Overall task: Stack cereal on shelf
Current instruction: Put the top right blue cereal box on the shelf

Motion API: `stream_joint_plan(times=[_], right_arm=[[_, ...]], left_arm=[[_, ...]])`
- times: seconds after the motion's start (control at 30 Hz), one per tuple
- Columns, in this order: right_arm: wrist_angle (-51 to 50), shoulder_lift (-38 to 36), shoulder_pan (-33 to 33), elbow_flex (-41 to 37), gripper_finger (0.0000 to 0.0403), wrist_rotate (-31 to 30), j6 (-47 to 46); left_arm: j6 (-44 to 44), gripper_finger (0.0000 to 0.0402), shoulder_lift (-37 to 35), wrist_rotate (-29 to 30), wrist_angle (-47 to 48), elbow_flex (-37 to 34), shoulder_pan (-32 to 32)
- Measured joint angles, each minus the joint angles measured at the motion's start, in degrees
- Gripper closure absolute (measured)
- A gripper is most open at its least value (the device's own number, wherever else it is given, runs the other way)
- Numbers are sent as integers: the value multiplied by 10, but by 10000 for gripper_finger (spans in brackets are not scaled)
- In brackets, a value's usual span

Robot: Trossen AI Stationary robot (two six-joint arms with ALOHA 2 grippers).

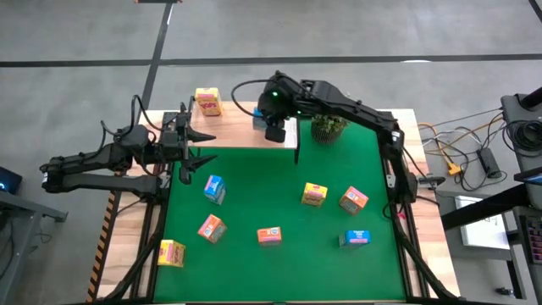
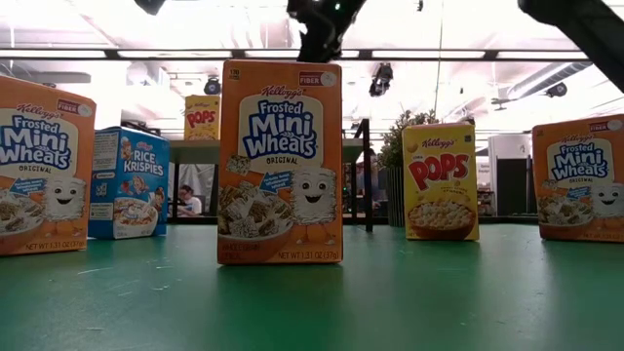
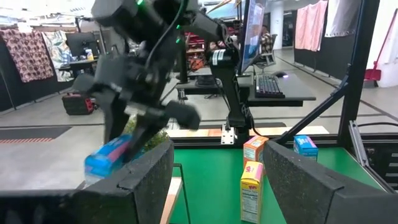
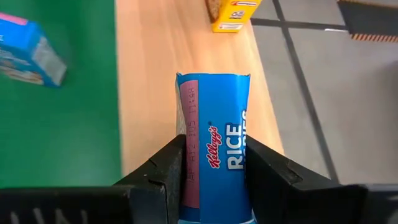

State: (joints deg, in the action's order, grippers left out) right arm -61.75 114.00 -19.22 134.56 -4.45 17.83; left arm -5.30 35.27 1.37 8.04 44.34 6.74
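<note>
The right gripper (image 4: 211,171), jaws clamped on a blue box (image 4: 214,149) above the shelf (image 4: 155,81) (left gripper (image 1: 193,146) open, idle), may tip it against the yellow box (image 4: 233,14) if released tilted.

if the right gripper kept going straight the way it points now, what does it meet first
Likely the shelf. The right gripper is shut on a blue cereal box and points down at the light-wood board, so the box's leading end would touch first. Height above it is unclear.
</note>
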Motion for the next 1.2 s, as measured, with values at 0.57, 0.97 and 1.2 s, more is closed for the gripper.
stream_joint_plan(times=[0.57,0.97,1.2], right_arm=[[43,25,-38,2,170,45,2],[41,-47,-23,3,165,45,-59],[-60,-73,-9,2,257,48,-77]], left_arm=[[0,170,-1,0,-4,0,0],[-8,170,-2,0,-7,0,0],[-13,170,-1,0,-8,0,0]])
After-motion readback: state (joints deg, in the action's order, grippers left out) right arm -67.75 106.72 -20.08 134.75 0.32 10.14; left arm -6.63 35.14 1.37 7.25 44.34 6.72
